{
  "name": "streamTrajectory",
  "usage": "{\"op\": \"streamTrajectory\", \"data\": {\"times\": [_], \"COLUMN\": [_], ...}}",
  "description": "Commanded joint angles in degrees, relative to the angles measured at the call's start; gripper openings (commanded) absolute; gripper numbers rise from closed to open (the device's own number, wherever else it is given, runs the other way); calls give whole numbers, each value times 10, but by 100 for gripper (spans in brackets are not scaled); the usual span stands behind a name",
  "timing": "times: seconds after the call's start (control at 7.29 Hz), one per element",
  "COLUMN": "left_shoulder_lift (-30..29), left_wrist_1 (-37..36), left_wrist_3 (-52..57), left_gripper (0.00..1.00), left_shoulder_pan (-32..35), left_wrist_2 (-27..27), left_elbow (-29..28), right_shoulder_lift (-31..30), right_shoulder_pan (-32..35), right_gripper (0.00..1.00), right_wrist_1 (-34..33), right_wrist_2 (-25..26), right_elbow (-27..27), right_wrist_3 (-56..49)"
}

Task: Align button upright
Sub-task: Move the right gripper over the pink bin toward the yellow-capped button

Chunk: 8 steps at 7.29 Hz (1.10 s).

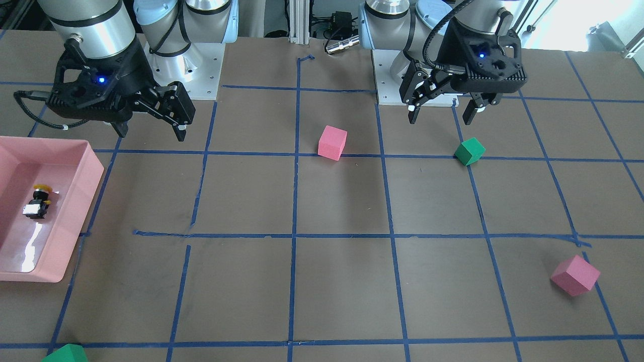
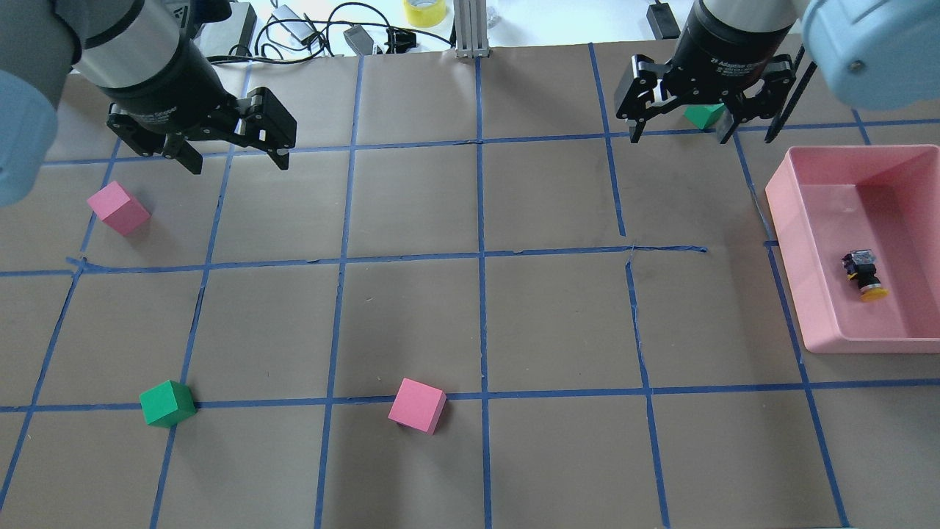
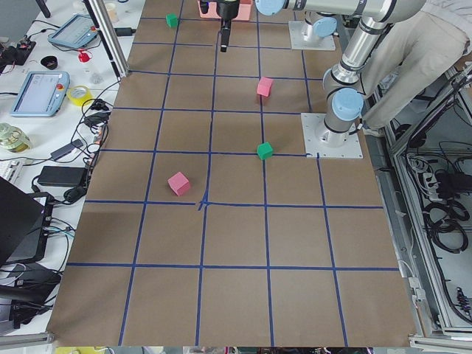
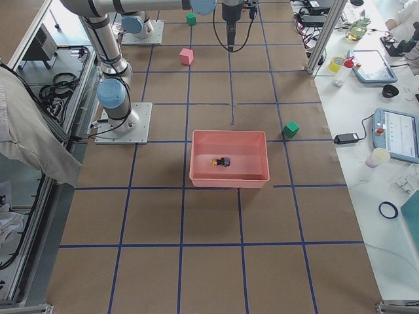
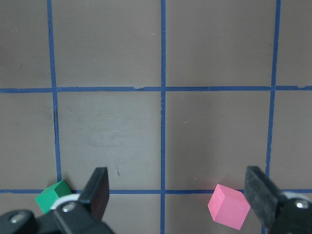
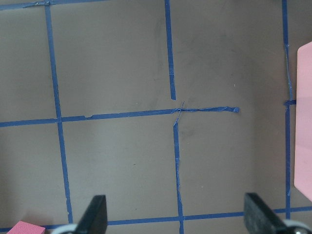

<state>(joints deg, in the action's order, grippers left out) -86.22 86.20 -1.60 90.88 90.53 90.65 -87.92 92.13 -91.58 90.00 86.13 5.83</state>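
The button [image 1: 37, 201] lies on its side in the pink tray [image 1: 90, 176], with its yellow cap toward the robot and its white base away. It also shows in the overhead view [image 2: 863, 273] and the exterior right view [image 4: 221, 161]. My right gripper [image 1: 152, 134] [image 2: 678, 137] hangs open and empty above the table, beside the tray's robot-side corner and well apart from the button. My left gripper [image 1: 440, 119] [image 2: 239, 165] is open and empty on the far side of the table. Neither wrist view shows the button.
A pink cube [image 2: 117, 208] lies near the left gripper. A green cube [image 2: 167, 402] and a second pink cube [image 2: 417, 405] lie toward the robot. Another green cube [image 2: 703, 115] shows behind the right gripper. The tray's edge [image 6: 304, 112] shows in the right wrist view.
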Motion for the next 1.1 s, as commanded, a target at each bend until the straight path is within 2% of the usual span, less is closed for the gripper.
{"op": "streamTrajectory", "data": {"times": [0.0, 0.69, 0.96], "left_shoulder_lift": [0, 1, 1], "left_wrist_1": [0, 1, 1], "left_wrist_3": [0, 0, 0], "left_gripper": [100, 100, 100], "left_shoulder_pan": [0, 0, 0], "left_wrist_2": [0, 1, 1], "left_elbow": [1, 0, 1], "right_shoulder_lift": [0, 2, 13], "right_shoulder_pan": [1, -9, -66], "right_gripper": [100, 100, 100], "right_wrist_1": [0, -10, -7], "right_wrist_2": [0, 0, -1], "right_elbow": [0, -1, 0], "right_wrist_3": [0, -9, -65]}}
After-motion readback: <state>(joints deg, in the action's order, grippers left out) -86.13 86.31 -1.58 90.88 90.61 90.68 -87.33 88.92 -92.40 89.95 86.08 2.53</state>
